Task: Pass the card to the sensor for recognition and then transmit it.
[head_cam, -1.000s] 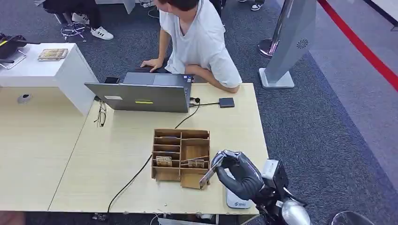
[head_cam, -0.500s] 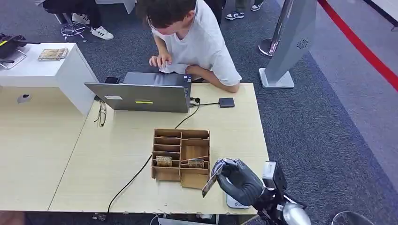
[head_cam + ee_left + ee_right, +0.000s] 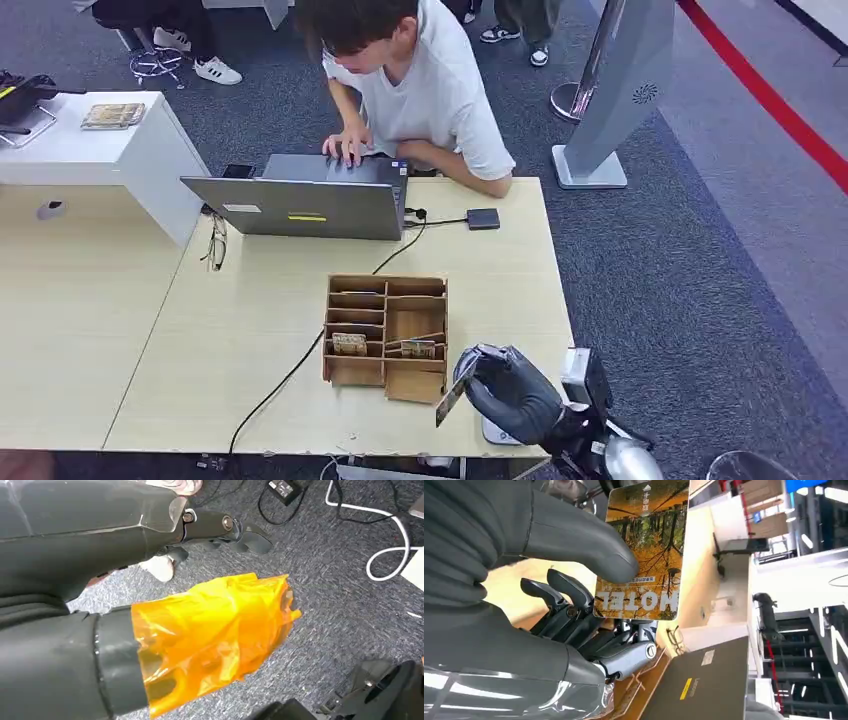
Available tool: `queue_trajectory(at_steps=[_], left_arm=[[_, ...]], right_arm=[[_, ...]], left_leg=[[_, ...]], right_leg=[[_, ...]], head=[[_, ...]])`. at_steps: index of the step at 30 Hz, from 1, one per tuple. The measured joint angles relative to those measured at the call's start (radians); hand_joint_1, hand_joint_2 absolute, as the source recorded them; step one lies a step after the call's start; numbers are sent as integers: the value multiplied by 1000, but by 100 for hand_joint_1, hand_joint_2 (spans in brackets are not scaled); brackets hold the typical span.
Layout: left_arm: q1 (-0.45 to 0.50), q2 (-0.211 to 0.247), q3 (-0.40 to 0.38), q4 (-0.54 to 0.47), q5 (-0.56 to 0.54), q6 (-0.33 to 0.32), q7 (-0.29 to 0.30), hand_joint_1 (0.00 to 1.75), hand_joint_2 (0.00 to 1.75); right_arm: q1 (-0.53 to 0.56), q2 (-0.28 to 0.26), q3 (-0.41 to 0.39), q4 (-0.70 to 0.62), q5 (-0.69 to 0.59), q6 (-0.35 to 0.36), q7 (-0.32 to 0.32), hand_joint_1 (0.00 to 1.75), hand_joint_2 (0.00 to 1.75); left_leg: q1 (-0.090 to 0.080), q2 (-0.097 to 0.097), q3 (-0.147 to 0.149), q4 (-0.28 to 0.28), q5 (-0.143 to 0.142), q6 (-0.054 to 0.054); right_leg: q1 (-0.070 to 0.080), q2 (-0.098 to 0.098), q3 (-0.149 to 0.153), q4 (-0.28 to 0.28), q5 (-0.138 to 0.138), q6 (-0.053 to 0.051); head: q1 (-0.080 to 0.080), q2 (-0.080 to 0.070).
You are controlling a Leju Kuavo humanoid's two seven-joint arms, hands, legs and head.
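My right hand (image 3: 512,392) hovers over the table's front right corner. It pinches a hotel key card (image 3: 456,385) between thumb and fingers. In the right wrist view the card (image 3: 644,550) shows an autumn forest picture and the word HOTEL, with the thick grey thumb (image 3: 574,535) pressed on its face. A white card sensor (image 3: 496,433) lies on the table right under the hand, mostly hidden by it. My left hand (image 3: 150,540) hangs over grey carpet holding nothing; its thumb (image 3: 215,635) is wrapped in orange film.
A wooden compartment box (image 3: 386,335) with cards in it stands just left of my right hand. Behind it are a grey laptop (image 3: 300,205) with a cable and a small dark box (image 3: 483,218). A person (image 3: 420,80) types at the far edge. Glasses (image 3: 216,243) lie at left.
My right hand has drawn the card slightly toward the table's front edge, over the sensor. The person has put one hand on the laptop.
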Motion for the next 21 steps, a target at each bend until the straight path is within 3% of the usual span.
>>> queue_trajectory(at_steps=[14, 21], left_arm=[[2, 5, -85, 26, 101, 33, 0, 0, 0], [4, 31, -105, 27, 127, 17, -26, 0, 0]], right_arm=[[54, -22, -2, 8, -30, 7, -38, 175, 175], [79, -43, -16, 32, -23, -1, -42, 175, 175]], left_leg=[[0, 0, 0, 0, 0, 0], [0, 0, 0, 0, 0, 0]], right_leg=[[0, 0, 0, 0, 0, 0], [0, 0, 0, 0, 0, 0]], head=[[0, 0], [0, 0]])
